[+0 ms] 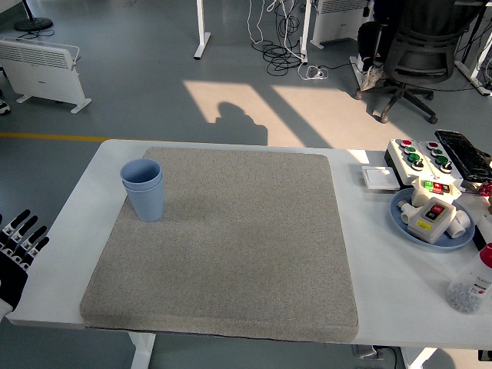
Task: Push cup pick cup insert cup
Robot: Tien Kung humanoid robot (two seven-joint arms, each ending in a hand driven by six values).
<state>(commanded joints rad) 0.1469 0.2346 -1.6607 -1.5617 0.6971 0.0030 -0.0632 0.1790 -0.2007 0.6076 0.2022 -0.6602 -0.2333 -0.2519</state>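
At eight o'clock, the left hand (15, 254) hangs off the white table (73, 231), fingers spread, holding nothing. The stacked blue cups (143, 189) stand upright at ten o'clock on the grey mat (231, 246).

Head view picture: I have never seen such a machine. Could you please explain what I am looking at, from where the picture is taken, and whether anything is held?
The picture comes from a camera high on a humanoid robot, looking forward and down over a white table. A grey mat covers most of it. On the mat's far left corner stand two blue cups, one nested inside the other, upright. The black and white shape at the left edge is the robot's left hand; its fingers are spread and hold nothing, and it is well apart from the cups. The right hand is not in the picture. On the right side of the table lie a blue plate with small switch parts, a box with coloured buttons and a plastic bottle. Behind the table you see the floor and an office chair. A person is partly visible.
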